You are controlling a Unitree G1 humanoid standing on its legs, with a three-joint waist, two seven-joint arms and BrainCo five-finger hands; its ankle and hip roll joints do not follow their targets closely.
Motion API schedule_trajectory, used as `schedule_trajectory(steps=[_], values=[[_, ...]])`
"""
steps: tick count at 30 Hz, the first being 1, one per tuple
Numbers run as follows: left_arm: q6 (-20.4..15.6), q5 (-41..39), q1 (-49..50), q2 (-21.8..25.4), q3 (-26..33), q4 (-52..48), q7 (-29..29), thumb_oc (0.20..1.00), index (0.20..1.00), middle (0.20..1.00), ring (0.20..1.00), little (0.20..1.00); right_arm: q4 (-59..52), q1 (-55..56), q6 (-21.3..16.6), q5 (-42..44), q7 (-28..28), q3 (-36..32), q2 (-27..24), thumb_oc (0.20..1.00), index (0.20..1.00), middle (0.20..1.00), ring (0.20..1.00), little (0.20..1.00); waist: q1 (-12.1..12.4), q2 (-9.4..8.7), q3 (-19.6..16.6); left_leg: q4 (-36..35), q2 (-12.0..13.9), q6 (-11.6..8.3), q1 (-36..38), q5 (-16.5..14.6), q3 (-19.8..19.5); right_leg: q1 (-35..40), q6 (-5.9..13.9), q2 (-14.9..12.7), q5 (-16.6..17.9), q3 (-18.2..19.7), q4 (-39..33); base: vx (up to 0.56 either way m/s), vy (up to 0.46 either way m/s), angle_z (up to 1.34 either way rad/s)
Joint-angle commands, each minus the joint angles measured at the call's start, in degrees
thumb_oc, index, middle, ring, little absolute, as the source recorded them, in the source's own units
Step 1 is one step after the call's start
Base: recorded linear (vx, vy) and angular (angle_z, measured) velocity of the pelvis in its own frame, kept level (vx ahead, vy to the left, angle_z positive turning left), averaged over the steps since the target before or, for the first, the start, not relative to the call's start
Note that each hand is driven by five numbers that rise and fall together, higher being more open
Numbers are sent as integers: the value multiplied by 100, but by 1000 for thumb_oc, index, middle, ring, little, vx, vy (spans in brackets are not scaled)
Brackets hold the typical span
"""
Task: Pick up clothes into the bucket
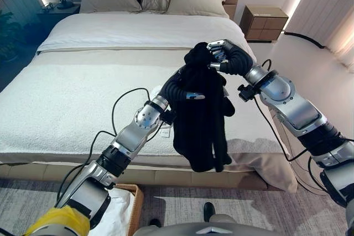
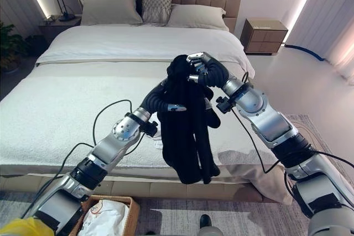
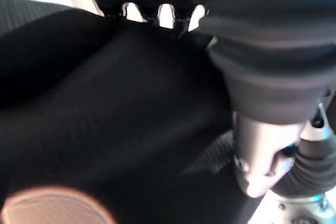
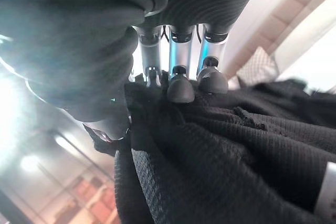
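Right hand [image 2: 200, 69] pinches the black garment [image 2: 185, 131], hanging between the open left hand's thumb and fingers above bed [image 2: 55, 103].

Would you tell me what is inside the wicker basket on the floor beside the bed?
White cloth lies in the basket. The left arm and the picture's lower edge hide the rest, so anything under or beside it is unseen.

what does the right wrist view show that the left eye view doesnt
The right wrist view gives the close-up: the right hand with its fingertips curled into the knit of the black garment. The left eye view gives the setting: the garment hanging above the bed, the left hand's wrist cover against it, the basket on the floor below. Both show the right hand gripping the garment's top.
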Motion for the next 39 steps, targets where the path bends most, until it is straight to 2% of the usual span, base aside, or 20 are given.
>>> schedule_trajectory(steps=[1, 2, 3, 4, 8, 12, 21, 22, 24, 25, 31, 35, 37, 39], values=[[-161, -704, -510, -270, -444, 303, -130, 912, 912, 912, 912, 912, -462, -639, -505, 344, -90, -48, -67, 200, 200, 200, 200, 200, -9, -162, -357, 502, -30, -89, -238, -518, -166, 157, 248, -122, -631, -358, 400, -3, 1, 3], [-129, -982, -493, -297, -523, 287, -223, 520, 520, 520, 520, 520, -467, -623, -515, 350, -102, -49, -48, 200, 200, 200, 200, 200, -16, -155, -357, 504, -30, -86, -236, -517, -164, 162, 249, -121, -628, -356, 396, 0, 0, 0], [-101, -1225, -467, -311, -598, 291, -285, 391, 391, 391, 391, 391, -451, -621, -521, 348, -124, -49, -35, 200, 200, 200, 200, 200, -28, -146, -359, 502, -29, -86, -228, -514, -167, 168, 248, -119, -623, -356, 394, 0, 0, 0], [-73, -1378, -458, -308, -656, 304, -323, 200, 200, 200, 200, 200, -438, -600, -518, 373, -146, -53, -16, 200, 200, 200, 200, 200, -39, -138, -361, 496, -30, -87, -227, -512, -170, 176, 248, -117, -625, -357, 386, 0, 0, 0], [85, -2238, -436, -257, -912, 241, -549, 200, 200, 200, 200, 200, -439, -540, -523, 367, -216, -84, 41, 200, 200, 200, 200, 200, -79, -107, -364, 472, -32, -97, -234, -484, -198, 155, 250, -114, -607, -358, 373, 0, 0, 0], [206, -2695, -425, -212, -1085, 205, -687, 200, 200, 200, 200, 200, -375, -515, -522, 349, -298, -105, 112, 200, 200, 200, 200, 200, -93, -98, -360, 447, -32, -100, -257, -452, -225, 132, 245, -113, -595, -372, 365, -10, -3, 4], [256, -2627, -278, -215, -1019, 234, -690, 200, 200, 200, 200, 200, -250, -333, -519, 84, -451, -324, 288, 200, 200, 200, 200, 200, -72, -99, -338, 460, -45, -87, -255, -463, -266, 171, 228, -114, -618, -413, 372, -2, -2, 3], [258, -2594, -249, -240, -999, 251, -689, 200, 200, 200, 200, 200, -244, -300, -518, 46, -462, -368, 298, 335, 335, 335, 335, 335, -70, -101, -341, 460, -45, -86, -255, -464, -266, 172, 232, -117, -619, -419, 373, 0, 0, 0], [260, -2566, -224, -257, -979, 265, -681, 200, 200, 200, 200, 200, -253, -260, -521, 2, -484, -410, 308, 467, 467, 467, 467, 467, -69, -98, -343, 461, -45, -83, -256, -465, -271, 172, 231, -120, -621, -422, 373, 0, 0, 0], [265, -2526, -143, -316, -911, 287, -651, 200, 200, 200, 200, 200, -278, -162, -525, -121, -557, -548, 351, 1000, 1000, 1000, 1000, 1000, -73, -93, -341, 470, -49, -77, -273, -470, -289, 172, 228, -123, -633, -417, 380, 0, 0, 0], [272, -2485, 106, -374, -686, 260, -588, 200, 200, 200, 200, 200, -308, 214, -511, -309, -680, -943, 449, 1000, 1000, 1000, 1000, 1000, -73, -86, -318, 478, -54, -65, -287, -473, -316, 157, 222, -136, -648, -434, 410, 0, 0, 0], [297, -2481, 574, -360, -254, -15, -540, 200, 200, 200, 200, 200, -416, 992, -473, -984, -963, -1693, 607, 1000, 1000, 1000, 1000, 1000, -59, -86, -279, 490, -60, -42, -312, -493, -336, 138, 215, -144, -677, -454, 446, 6, 1, 2], [300, -2504, 664, -369, -178, -89, -539, 200, 200, 200, 200, 200, -429, 1173, -453, -1139, -1022, -1843, 689, 1000, 1000, 1000, 1000, 1000, -55, -85, -269, 488, -63, -36, -314, -495, -346, 140, 214, -144, -682, -462, 444, 0, 0, 0], [287, -2556, 1002, -404, 176, -307, -470, 200, 200, 200, 200, 200, -411, 1774, -382, -1762, -1288, -2258, 1065, 1000, 1000, 1000, 1000, 1000, -52, -66, -236, 486, -73, -20, -338, -497, -358, 126, 211, -145, -698, -478, 446, 0, 0, 0]])
